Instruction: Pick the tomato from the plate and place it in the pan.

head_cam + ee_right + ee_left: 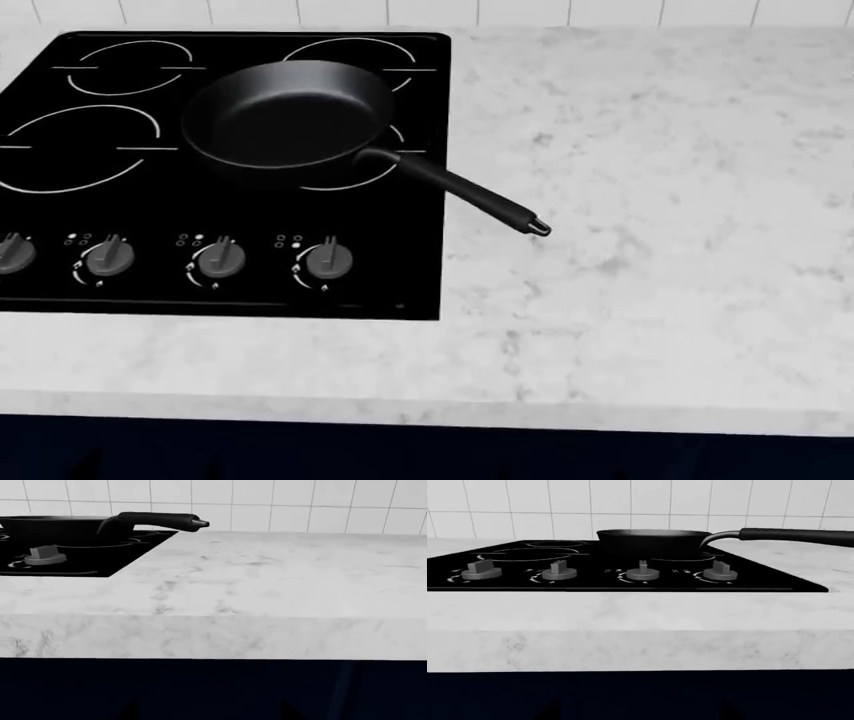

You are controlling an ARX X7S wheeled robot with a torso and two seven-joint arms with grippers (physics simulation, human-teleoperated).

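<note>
The black pan sits on the right rear burner of the black cooktop, its long handle pointing out over the counter to the right. The pan is empty. It also shows in the left wrist view and in the right wrist view. The tomato and the plate are out of view. My left gripper and right gripper hang below the counter edge in front of the dark cabinet. Only their dark fingertips show faintly, set wide apart and holding nothing.
A white marble counter stretches right of the cooktop, with a thick front edge. Several grey knobs line the cooktop's front. White wall tiles stand behind. Dark cabinet fronts lie below the counter.
</note>
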